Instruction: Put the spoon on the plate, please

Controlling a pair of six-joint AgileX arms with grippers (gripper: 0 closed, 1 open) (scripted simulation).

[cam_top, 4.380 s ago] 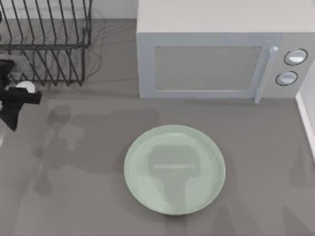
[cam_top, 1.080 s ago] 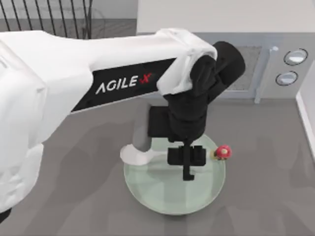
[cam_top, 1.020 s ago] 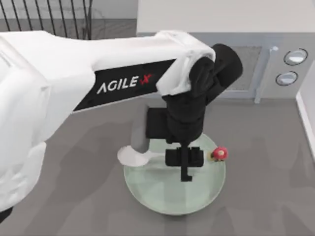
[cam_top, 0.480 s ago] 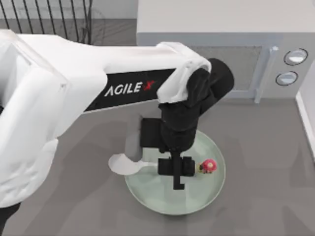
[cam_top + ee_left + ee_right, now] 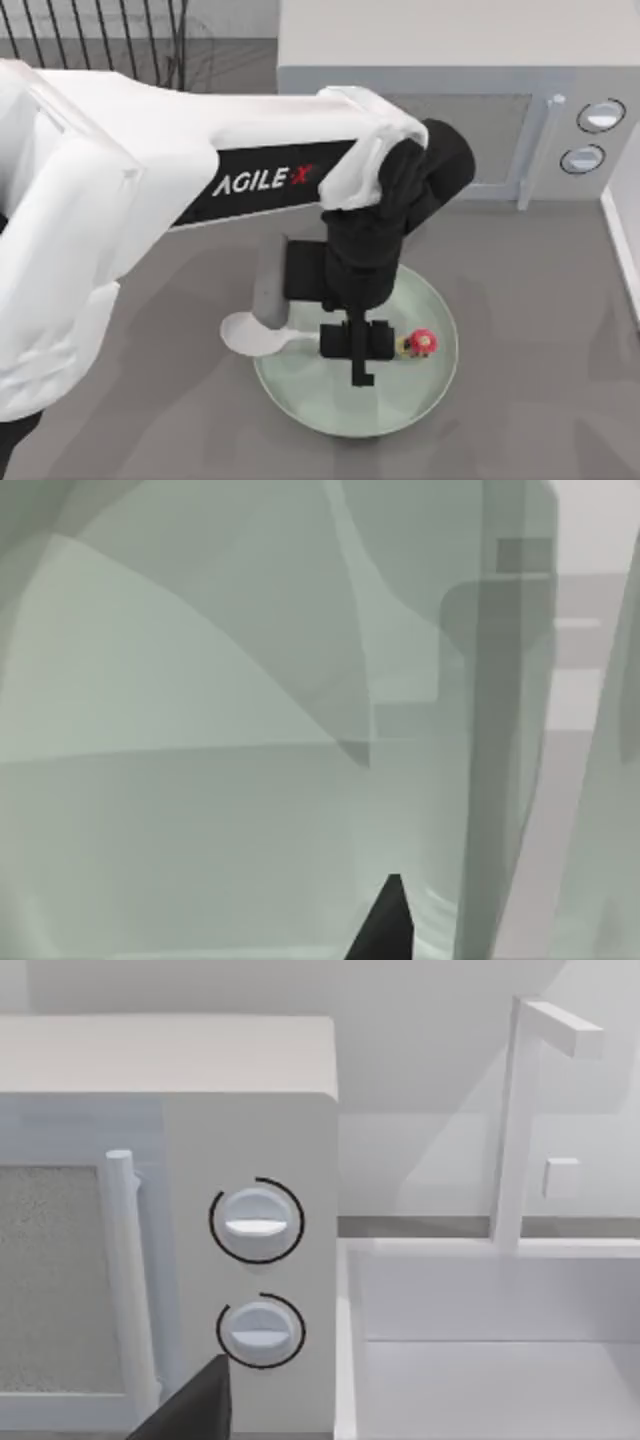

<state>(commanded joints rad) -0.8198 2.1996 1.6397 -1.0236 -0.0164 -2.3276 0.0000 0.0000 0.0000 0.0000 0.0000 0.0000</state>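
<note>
The pale mint-green plate lies at the table's middle, in front of the microwave. My left gripper hangs low over it, shut on the slim handle of the white spoon. The spoon lies level across the plate. Its oval bowl sticks out past the plate's left rim, and its red-and-yellow knob is over the right half. In the left wrist view the glossy plate is very close, with one dark fingertip at the edge. A dark fingertip of my parked right gripper shows in the right wrist view.
A white microwave stands at the back, its door handle and two dials on the right. A black wire dish rack is at the back left. A white basin wall borders the right edge.
Over the last second my left arm came down and a little to the left with the spoon, bringing the knob inside the plate's rim. In the last half second it hardly moved.
</note>
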